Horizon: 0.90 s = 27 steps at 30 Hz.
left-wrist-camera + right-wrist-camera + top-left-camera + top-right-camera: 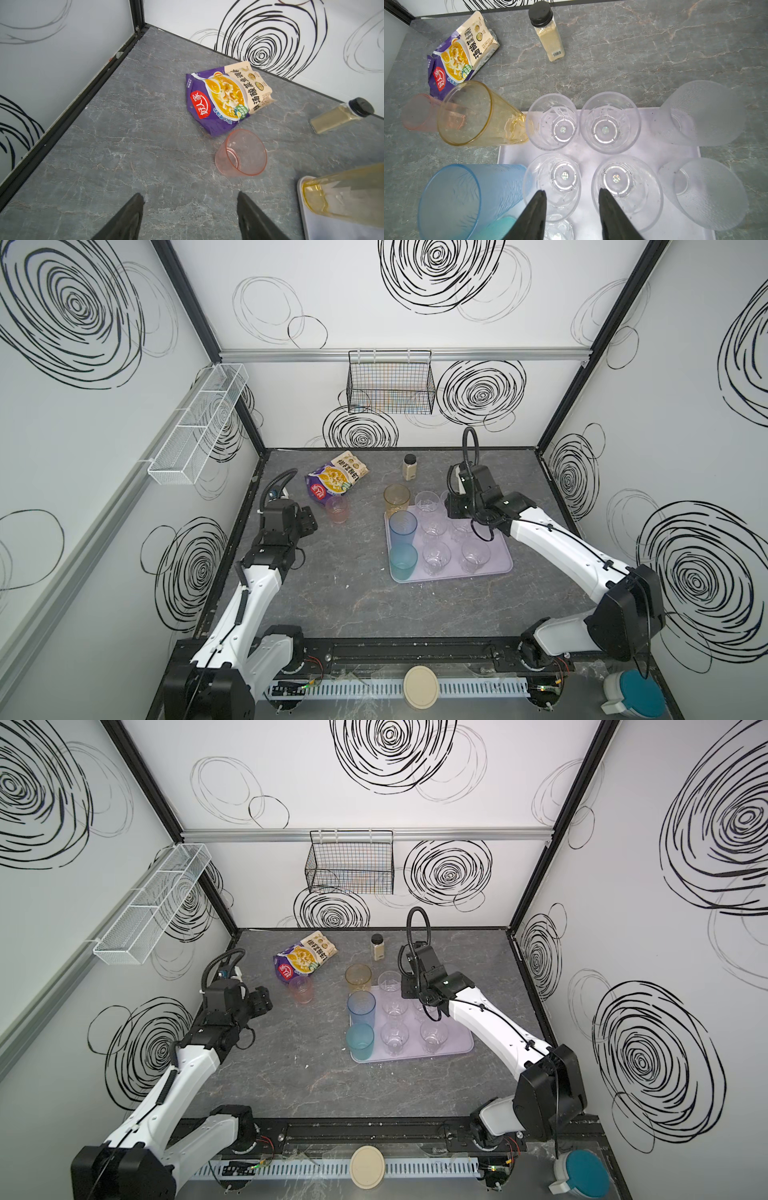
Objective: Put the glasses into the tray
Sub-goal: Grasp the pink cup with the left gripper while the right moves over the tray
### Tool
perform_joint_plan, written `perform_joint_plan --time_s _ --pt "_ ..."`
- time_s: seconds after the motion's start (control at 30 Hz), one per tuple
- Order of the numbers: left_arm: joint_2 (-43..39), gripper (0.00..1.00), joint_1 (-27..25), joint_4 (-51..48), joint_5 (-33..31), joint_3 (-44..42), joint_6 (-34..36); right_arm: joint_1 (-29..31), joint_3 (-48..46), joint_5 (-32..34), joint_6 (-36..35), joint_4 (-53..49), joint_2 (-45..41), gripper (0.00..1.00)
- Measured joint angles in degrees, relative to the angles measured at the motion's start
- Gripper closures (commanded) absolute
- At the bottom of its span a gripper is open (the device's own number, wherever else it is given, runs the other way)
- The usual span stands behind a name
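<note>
My left claw (190, 195) hung wide over the grey marbled tabletop (124, 145) with nothing between its fingers, at the left side of the table in both top views. Ahead of it, clear of the fingertips, stood the short pink see-through tumbler (241, 153). It was upright on the bare tabletop, outside the tray. It sat right at the near corner of a purple and cream seasoning packet (224, 97), though I could not tell whether the two touched.

My right claw (572, 191) was parted about halfway and gripped nothing. It hovered above the large flat pale lavender plastic tray (583, 152), its two fingers over the rims of two neighbouring short clear tumblers (562, 176). More of these stood upright in rows in the middle of the tray.

Along the tray's left edge in a top view stood a tall teal tumbler (402, 562) nearest the front, with a tall blue tumbler (402, 526) just behind it. A tall amber tumbler (397, 499) stood at the far corner, its base just inside the rim as my left wrist view showed. On the tray's opposite side two frosted tumblers (702, 112) stood upright, mostly hidden behind my right arm in the top views.

Beyond the tray, a small black-capped jar of pale powder (410, 467) stood upright on the tabletop, apart from the glasses.
</note>
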Motion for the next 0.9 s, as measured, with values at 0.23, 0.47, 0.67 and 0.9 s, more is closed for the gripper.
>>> perform_joint_plan --time_s 0.23,0.47,0.67,0.9 --pt "8.26 0.33 -3.43 1.27 1.44 5.03 -1.22 -0.26 -5.31 -0.26 -1.07 3.13 -4.07 0.53" --pt "18.73 0.38 -9.2 2.36 0.31 8.02 -0.52 -0.63 -8.37 -0.5 -1.01 4.87 -6.99 0.53" --pt "23.52 0.42 -9.18 2.93 -0.98 10.01 0.09 -0.74 -10.1 -1.27 -0.94 5.57 -8.39 0.53" --pt "30.05 0.47 -9.25 5.27 -1.25 12.04 0.04 -0.74 -10.12 -2.16 -0.76 6.23 -8.37 0.53"
